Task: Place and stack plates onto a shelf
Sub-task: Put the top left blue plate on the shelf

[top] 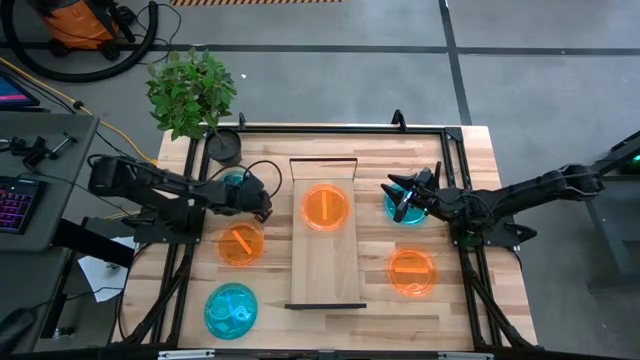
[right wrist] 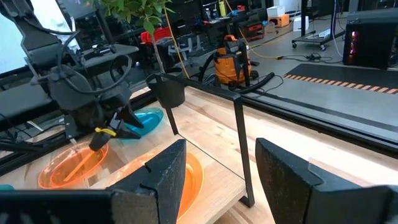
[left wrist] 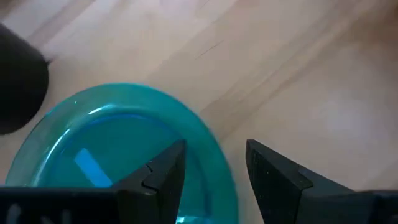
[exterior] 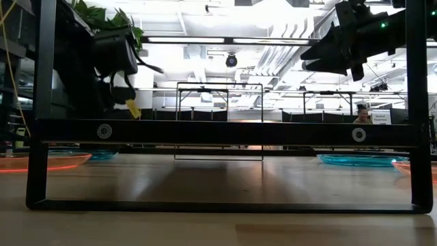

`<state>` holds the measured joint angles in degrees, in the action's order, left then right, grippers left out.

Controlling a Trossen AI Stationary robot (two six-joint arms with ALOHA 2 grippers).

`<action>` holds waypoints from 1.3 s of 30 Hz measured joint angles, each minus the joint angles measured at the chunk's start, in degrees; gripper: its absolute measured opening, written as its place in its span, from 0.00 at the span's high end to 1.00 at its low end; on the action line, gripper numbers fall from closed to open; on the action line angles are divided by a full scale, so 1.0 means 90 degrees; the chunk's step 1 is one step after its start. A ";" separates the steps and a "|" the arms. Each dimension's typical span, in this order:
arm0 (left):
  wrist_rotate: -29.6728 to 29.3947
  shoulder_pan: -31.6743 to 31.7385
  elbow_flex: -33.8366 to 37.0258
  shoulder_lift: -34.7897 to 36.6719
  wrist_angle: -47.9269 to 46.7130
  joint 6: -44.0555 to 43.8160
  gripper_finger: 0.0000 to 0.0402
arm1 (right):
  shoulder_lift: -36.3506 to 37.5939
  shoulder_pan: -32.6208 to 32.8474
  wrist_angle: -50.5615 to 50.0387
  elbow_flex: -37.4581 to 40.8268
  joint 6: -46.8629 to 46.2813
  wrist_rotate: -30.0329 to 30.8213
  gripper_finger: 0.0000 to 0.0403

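Note:
The shelf (top: pixel 322 260) lies along the middle of the table, and one orange plate (top: pixel 325 207) rests flat on its far half. My left gripper (top: pixel 265 200) is open and down at the edge of a cyan plate (left wrist: pixel 118 137) left of the shelf. In the left wrist view one finger stands over the rim and the other outside it. My right gripper (top: pixel 397 193) is open and hovers high over another cyan plate (top: pixel 408 210) right of the shelf. A second orange plate (top: pixel 240 243), a third orange plate (top: pixel 411 272) and a third cyan plate (top: pixel 231 310) lie flat on the table.
A potted plant (top: pixel 222 143) stands at the far left corner. Dark frame bars (top: pixel 455 190) run along the table's edges and cross the low view (exterior: pixel 225 130). The shelf's near half (top: pixel 325 285) is bare wood. A keyboard and cables sit off the table's left side.

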<state>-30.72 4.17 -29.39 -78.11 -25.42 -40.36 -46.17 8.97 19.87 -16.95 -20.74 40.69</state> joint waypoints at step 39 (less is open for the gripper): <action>0.0805 -0.0843 -0.0483 0.1264 -0.0211 0.0472 1.00 | 0.0000 0.0000 -0.0084 0.0000 -0.0145 0.0000 0.56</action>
<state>-23.47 -3.42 -33.73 -66.73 -27.31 -36.11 -46.17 8.97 19.11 -16.95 -22.04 40.69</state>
